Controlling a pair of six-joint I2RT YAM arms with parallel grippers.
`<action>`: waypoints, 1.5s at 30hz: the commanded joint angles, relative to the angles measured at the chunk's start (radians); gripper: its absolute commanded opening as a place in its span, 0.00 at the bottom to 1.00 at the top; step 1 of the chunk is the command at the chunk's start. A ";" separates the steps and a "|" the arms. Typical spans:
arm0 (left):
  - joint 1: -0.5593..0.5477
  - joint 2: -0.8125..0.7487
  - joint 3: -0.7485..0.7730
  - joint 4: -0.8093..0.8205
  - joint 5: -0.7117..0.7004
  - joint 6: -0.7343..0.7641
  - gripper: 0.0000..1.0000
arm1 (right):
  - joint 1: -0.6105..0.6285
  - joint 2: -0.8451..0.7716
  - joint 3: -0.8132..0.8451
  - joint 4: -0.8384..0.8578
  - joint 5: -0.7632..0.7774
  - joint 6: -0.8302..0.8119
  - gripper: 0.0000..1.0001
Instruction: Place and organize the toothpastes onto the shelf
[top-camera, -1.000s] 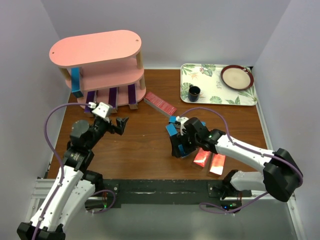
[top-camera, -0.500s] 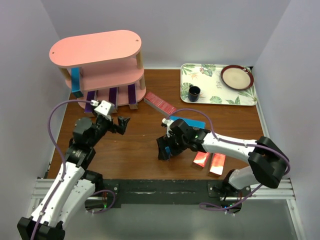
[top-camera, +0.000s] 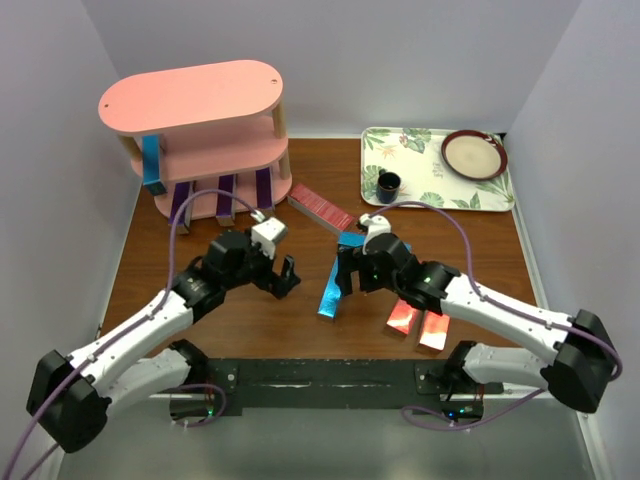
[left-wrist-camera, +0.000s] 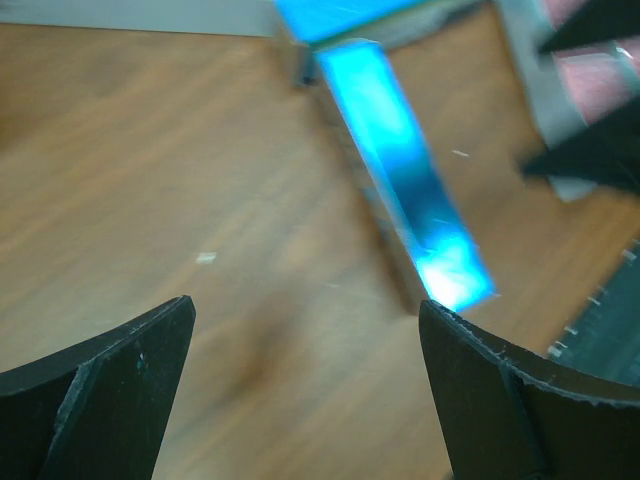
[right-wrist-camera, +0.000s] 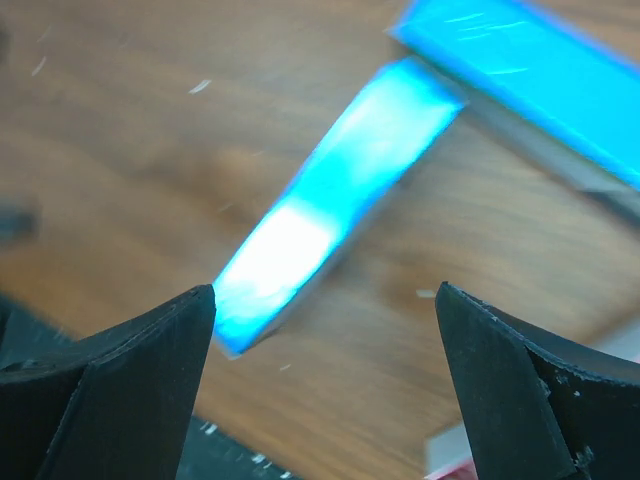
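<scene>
The pink shelf stands at the far left. One blue carton stands on its middle tier and three purple cartons lean at the bottom tier. A loose blue carton lies on the table between my grippers; it also shows in the left wrist view and the right wrist view. Another blue carton lies just behind it. My left gripper is open and empty just left of the loose carton. My right gripper is open and empty just right of it. Two red cartons lie near the front and one red carton lies by the shelf.
A floral tray at the far right holds a brown-rimmed plate and a dark cup. The black rail runs along the near table edge. White walls close in the left, back and right sides.
My right gripper has lifted away from the blue carton, which now lies flat on the table. My left arm has swung right, bringing its open gripper beside that carton.
</scene>
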 joint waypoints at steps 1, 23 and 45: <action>-0.200 0.034 0.048 0.022 -0.228 -0.136 1.00 | -0.097 -0.105 -0.067 -0.064 0.178 0.048 0.97; -0.779 0.620 0.235 0.047 -0.962 -0.529 0.84 | -0.234 -0.340 -0.182 -0.114 0.208 0.029 0.99; -0.796 0.704 0.140 0.156 -1.064 -0.750 0.58 | -0.238 -0.350 -0.200 -0.086 0.191 0.012 0.99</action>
